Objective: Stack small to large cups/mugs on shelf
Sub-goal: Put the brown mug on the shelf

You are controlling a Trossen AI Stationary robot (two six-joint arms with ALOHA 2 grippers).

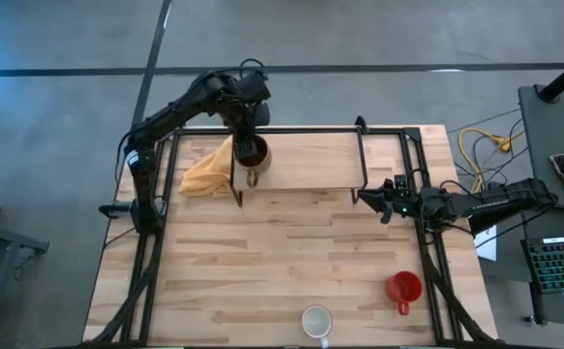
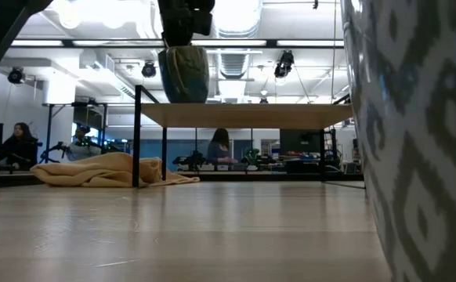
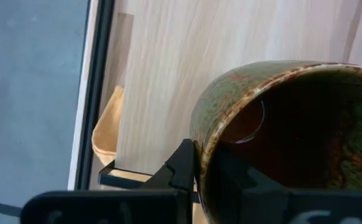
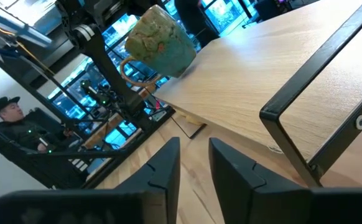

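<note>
My left gripper (image 1: 246, 136) is shut on the brownish-olive mug (image 1: 253, 151) over the left end of the shelf (image 1: 311, 160). In the low view the mug (image 2: 184, 74) has its base right at the shelf board (image 2: 244, 113); I cannot tell whether they touch. My right gripper (image 1: 387, 201) waits by the shelf's right legs, fingers a narrow gap apart (image 4: 195, 163), touching nothing. The red mug (image 1: 404, 288) and the white mug (image 1: 316, 321) stand on the table near its near edge. My left gripper pinches the olive mug's wall at the rim (image 3: 201, 146), one finger (image 3: 182, 167) outside and the other (image 3: 246, 183) inside the dark hollow. The fingers come from above, pointing down. The mug hangs below them, mouth up, over the shelf's left end.
A yellow cloth (image 1: 207, 173) lies on the table under and beside the shelf's left end. Black shelf legs (image 1: 236, 184) stand at both ends. The white mug's patterned wall (image 2: 420, 125) fills the right of the low view. People sit in the room beyond.
</note>
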